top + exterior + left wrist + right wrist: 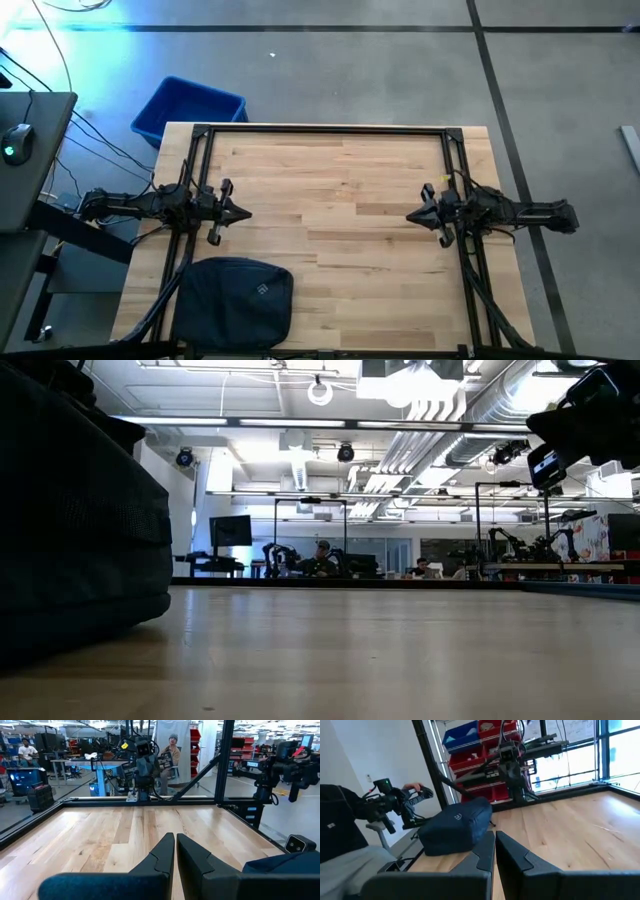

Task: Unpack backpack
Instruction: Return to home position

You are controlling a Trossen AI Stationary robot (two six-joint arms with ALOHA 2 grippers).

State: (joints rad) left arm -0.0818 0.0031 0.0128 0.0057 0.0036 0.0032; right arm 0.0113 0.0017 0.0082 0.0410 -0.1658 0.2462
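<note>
High view: backpack (232, 302) lies near left tool (245, 212).

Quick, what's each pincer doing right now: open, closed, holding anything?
Left pincer: closed, holding nothing.
Right pincer: closed, holding nothing.

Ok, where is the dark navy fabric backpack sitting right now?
In the high view, the dark navy soft fabric backpack lies at the bottom-left corner of the wooden table, just below the left tool.
</note>
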